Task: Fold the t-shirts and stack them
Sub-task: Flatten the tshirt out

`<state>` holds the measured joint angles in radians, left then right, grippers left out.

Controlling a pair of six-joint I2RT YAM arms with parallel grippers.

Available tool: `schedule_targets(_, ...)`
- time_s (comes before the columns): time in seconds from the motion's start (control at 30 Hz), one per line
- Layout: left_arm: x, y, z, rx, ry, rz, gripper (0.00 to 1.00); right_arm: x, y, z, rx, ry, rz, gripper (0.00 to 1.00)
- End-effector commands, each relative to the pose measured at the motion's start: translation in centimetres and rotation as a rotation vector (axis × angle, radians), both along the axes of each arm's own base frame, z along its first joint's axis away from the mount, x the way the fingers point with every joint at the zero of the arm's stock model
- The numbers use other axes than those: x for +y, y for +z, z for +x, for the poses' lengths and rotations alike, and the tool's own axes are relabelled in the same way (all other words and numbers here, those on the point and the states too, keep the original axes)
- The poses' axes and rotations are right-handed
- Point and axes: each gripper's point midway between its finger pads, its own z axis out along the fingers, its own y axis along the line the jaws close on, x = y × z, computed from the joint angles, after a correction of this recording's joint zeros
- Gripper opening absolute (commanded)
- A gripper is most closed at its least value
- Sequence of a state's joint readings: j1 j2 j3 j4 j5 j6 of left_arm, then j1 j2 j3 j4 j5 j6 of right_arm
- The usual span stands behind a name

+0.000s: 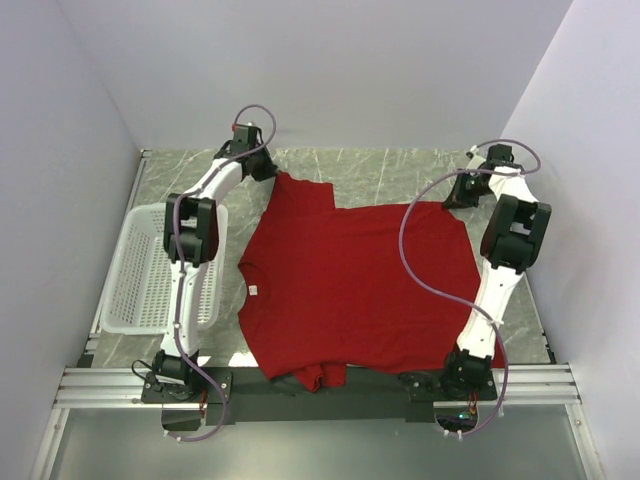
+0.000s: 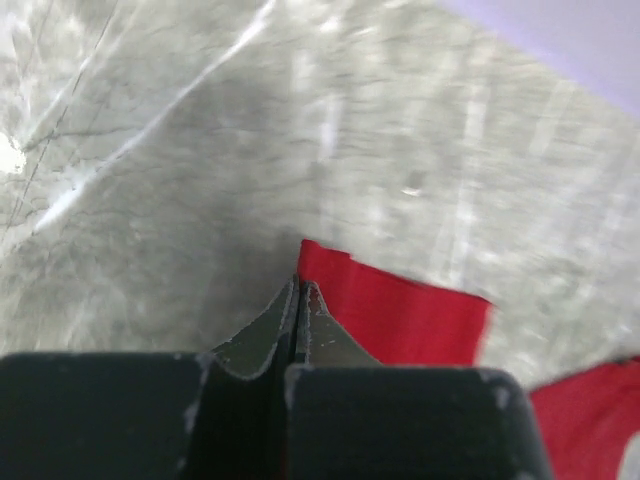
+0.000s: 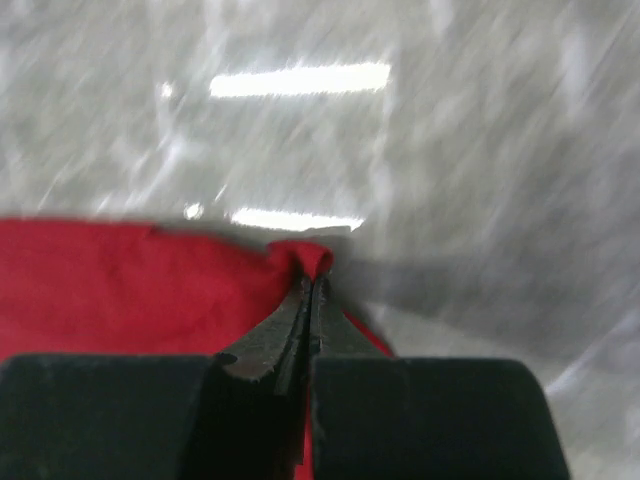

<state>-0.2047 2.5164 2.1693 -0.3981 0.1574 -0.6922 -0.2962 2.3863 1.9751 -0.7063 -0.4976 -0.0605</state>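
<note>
If both arms lift now, watch the near end first. The t-shirt (image 1: 350, 290) lies flat across the bench (image 1: 390, 170) with its neck toward the basket (image 1: 140, 280). Its near sleeve (image 1: 318, 378) hangs over the front edge, where it could catch or drag the fold crooked. Farther out, the right fingers (image 3: 270, 335) are closed tight on a bunched far corner; that looks solid. The left fingers (image 2: 262, 338) are closed too, at the far sleeve's corner, but only the very tip of the cloth seems caught. Thin bite, likely to slip mid-lift and drop that side. Uneven pull would also wrinkle it.
</note>
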Motion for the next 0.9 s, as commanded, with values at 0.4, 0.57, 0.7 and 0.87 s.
schedule_targets(0.4,0.9,20.2,-6.2,-0.443,-0.124,-0.011,0.00,4.6,16.3,-6.2,-0.453,0.161,0.023,0.00)
schedule_targets(0.57,1.9,23.6,-8.4,-0.509,-0.124,-0.010,0.00,5.1,20.0,-8.9,-0.553,0.184,-0.039,0.00)
schedule_targets(0.7,3.0,26.7,-10.0,-0.574,-0.109,-0.012,0.00,5.4,24.6,-10.4,-0.661,0.197,-0.111,0.00)
schedule_targets(0.87,5.3,34.4,-12.6,-0.742,-0.075,-0.011,0.00,5.6,32.6,-12.3,-0.831,0.180,-0.193,0.00)
